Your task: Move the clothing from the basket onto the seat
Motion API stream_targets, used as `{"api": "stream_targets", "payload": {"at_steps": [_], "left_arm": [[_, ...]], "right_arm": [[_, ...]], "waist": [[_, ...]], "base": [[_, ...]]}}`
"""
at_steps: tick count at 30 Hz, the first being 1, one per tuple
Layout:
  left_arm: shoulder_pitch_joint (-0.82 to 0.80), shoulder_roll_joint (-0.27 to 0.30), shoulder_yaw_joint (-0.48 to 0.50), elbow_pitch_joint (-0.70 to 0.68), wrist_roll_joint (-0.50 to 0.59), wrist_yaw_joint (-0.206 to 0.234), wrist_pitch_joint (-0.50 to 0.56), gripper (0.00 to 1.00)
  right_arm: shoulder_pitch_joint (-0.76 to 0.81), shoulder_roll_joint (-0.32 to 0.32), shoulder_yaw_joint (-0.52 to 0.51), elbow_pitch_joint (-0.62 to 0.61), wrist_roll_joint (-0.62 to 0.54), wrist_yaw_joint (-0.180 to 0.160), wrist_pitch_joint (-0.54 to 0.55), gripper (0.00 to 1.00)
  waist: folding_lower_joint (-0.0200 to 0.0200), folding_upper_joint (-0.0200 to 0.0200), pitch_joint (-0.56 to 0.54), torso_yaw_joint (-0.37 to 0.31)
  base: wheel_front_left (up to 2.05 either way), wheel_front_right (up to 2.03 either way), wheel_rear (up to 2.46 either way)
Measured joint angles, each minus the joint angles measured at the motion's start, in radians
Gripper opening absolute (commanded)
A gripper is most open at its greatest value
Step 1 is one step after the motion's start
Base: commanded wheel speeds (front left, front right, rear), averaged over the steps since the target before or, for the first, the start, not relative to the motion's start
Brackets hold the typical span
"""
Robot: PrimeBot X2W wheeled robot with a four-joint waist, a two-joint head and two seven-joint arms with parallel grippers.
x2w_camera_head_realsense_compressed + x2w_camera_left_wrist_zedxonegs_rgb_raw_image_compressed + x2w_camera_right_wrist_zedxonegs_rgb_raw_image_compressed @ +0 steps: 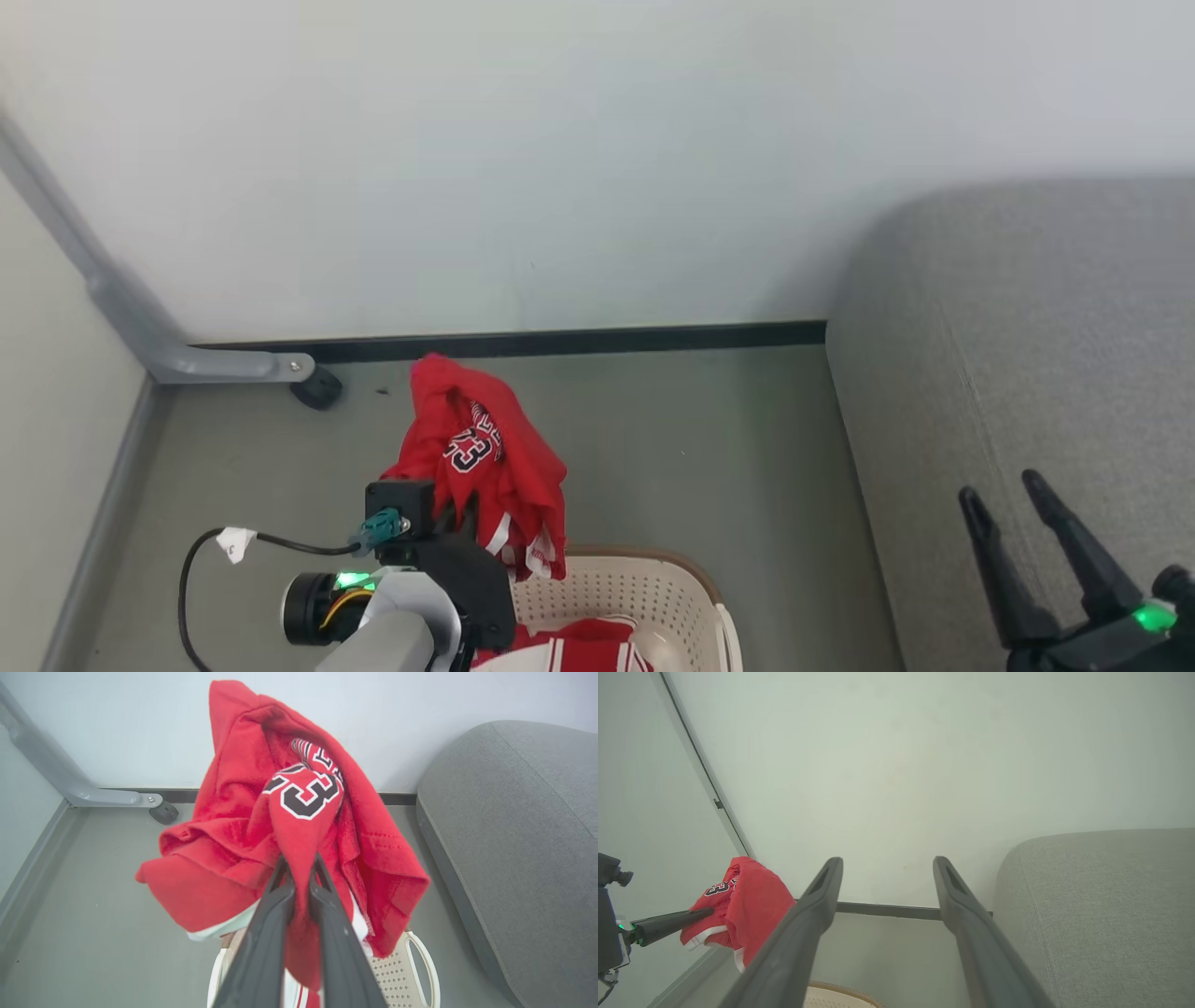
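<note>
A red jersey [299,812] with dark numbers hangs in the air just above the basket [653,583]. The left gripper [300,859] is pinched tight on its cloth, and the jersey droops down around both fingers. Its lowest flap comes down near the basket's far rim. More red clothing [569,644] with white stripes lies inside the basket. The basket sits on the grey floor [700,439]. The big grey seat [1027,327] stands to the right of the basket, a little apart. The right gripper [1001,486] is far to the right of the basket, spread wide with nothing in it.
</note>
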Motion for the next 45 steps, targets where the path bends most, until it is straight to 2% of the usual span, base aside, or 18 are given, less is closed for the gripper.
{"api": "stream_targets", "payload": {"at_steps": [5,9,19,26,33,41,45], "left_arm": [[-0.005,0.001,0.05,-0.048,0.089,0.0,0.0,0.0],[-0.007,0.014,0.09,-0.137,0.16,0.0,0.0,0.0],[0.014,0.068,0.25,-0.43,0.31,0.0,-0.001,0.0],[0.106,0.063,0.329,-0.656,0.418,0.0,-0.001,0.0],[0.17,0.052,0.356,-0.827,0.512,0.0,-0.001,0.0],[0.193,0.039,0.378,-0.94,0.589,0.0,-0.001,0.0],[0.209,0.03,0.378,-0.971,0.616,0.0,0.0,0.0]], "right_arm": [[0.013,0.023,0.041,0.0,-0.019,0.0,0.0,1.0],[0.013,0.042,0.063,0.002,-0.023,0.0,0.0,1.0],[0.005,0.079,0.133,0.014,-0.047,0.0,0.0,1.0],[-0.021,0.086,0.179,0.008,-0.05,0.001,0.0,1.0],[-0.083,0.093,0.257,0.0,-0.06,0.001,0.009,1.0],[-0.206,0.125,0.388,0.007,-0.064,0.002,0.027,1.0],[-0.254,0.139,0.413,0.04,-0.057,0.002,0.027,1.0]], "waist": [[0.0,0.0,-0.045,0.035],[0.0001,0.0,-0.076,0.062],[0.0001,0.0,-0.127,0.113],[0.0,0.0001,-0.138,0.139],[0.0001,0.0002,-0.14,0.163],[0.0002,0.0001,-0.136,0.184],[0.0002,0.0002,-0.13,0.191]], "base": [[0.0,0.0,0.0],[0.0,0.0,0.0],[0.0,0.0,0.0],[0.0,0.0,0.0],[0.0,0.0,0.0],[0.0,0.0,0.0],[0.0,0.0,0.0]]}}
